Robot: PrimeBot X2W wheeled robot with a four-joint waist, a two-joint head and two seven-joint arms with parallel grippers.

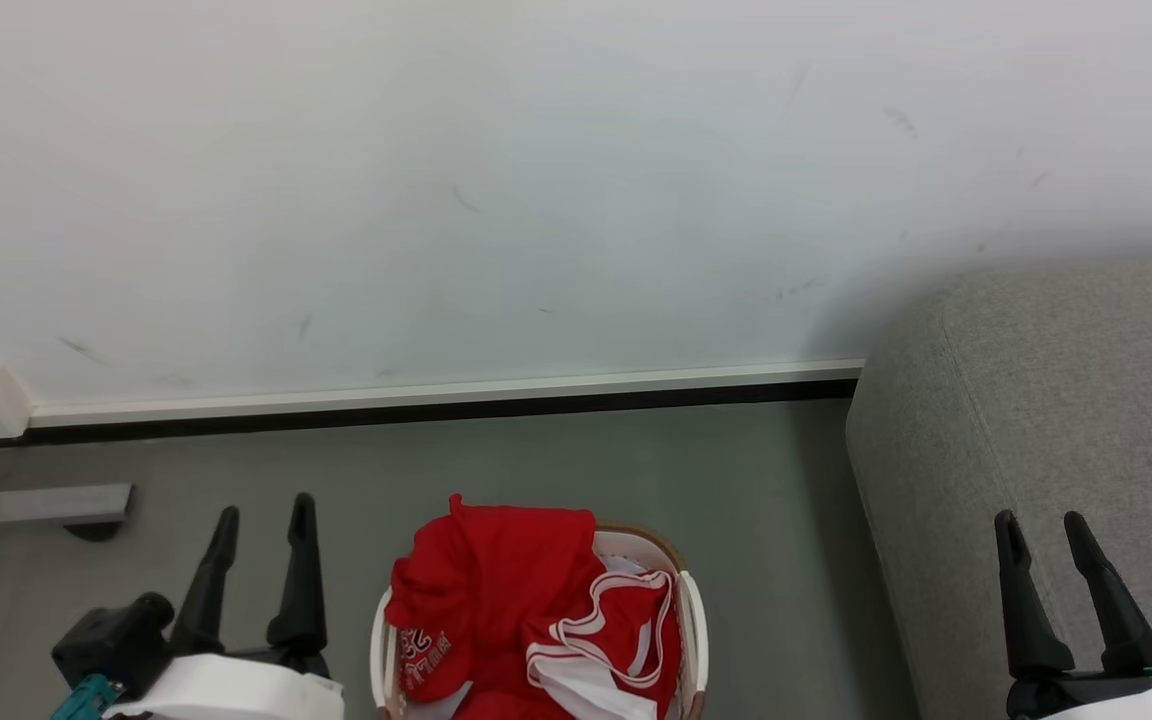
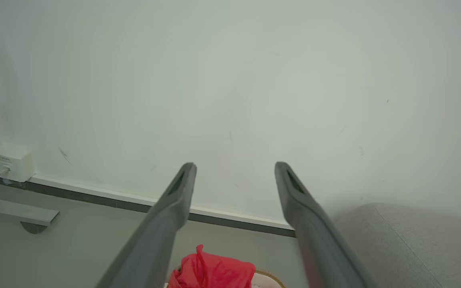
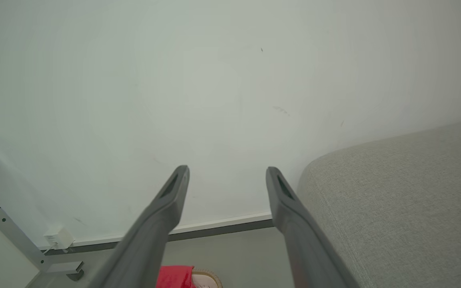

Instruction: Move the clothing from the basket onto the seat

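While both of my hands hang released with fingers spread and nothing between them, my left hand (image 1: 266,505) is to the left of the basket (image 1: 693,612) and my right hand (image 1: 1039,518) is over the front of the grey sofa (image 1: 1056,400). The red clothes (image 1: 506,585) lie heaped in the basket, one piece with pale lettering spilling over its left rim, another with white striped trim on the right. The basket stands on the grey floor (image 1: 636,465), near the sofa but apart from it, before the white wall (image 1: 536,180).
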